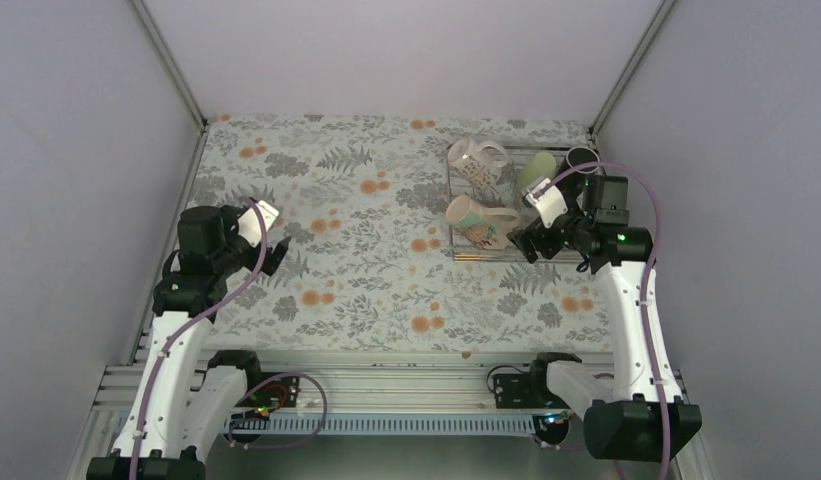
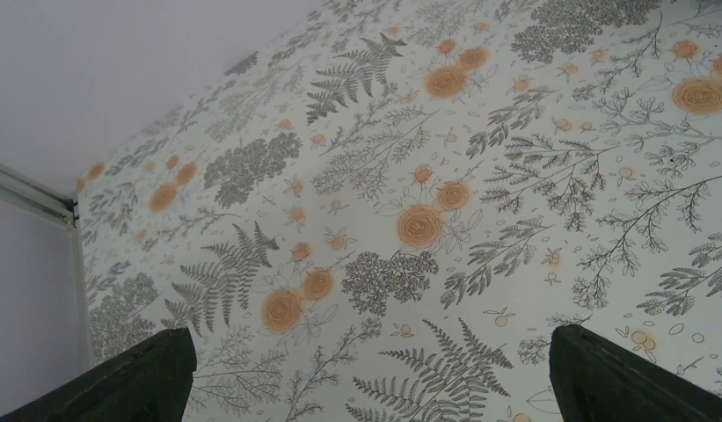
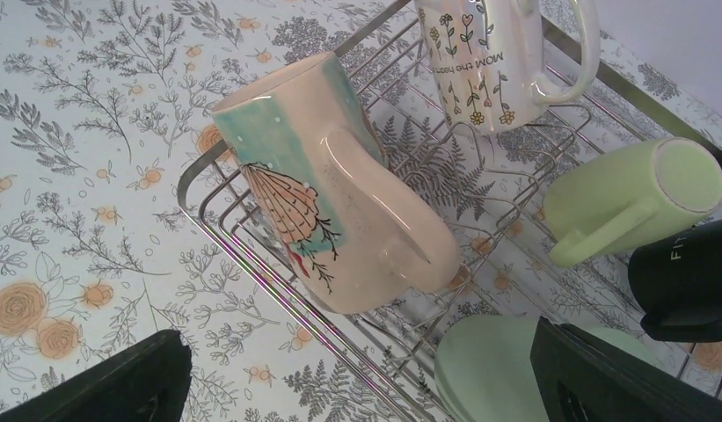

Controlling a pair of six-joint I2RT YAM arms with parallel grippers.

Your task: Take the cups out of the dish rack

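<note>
The silver wire dish rack [image 1: 526,148] stands at the back right; its near corner shows in the right wrist view [image 3: 251,251]. In it lie a shell-patterned mug [image 3: 339,193], a cream patterned mug [image 3: 489,61], a pale green mug [image 3: 630,198], a black mug [image 3: 687,277] and a green tumbler [image 3: 498,369]. The lavender tumbler is out of view. My right gripper [image 3: 361,387] is open and empty, hovering over the rack's near corner, its right finger over the green tumbler. My left gripper [image 2: 366,378] is open and empty above the cloth at the left [image 1: 278,255].
A floral tablecloth [image 1: 366,240] covers the table. Pale walls close in the left, back and right sides. The right arm [image 1: 626,300] reaches along the right side toward the rack. The shell-patterned mug [image 1: 476,220] lies on its side at the rack's left front.
</note>
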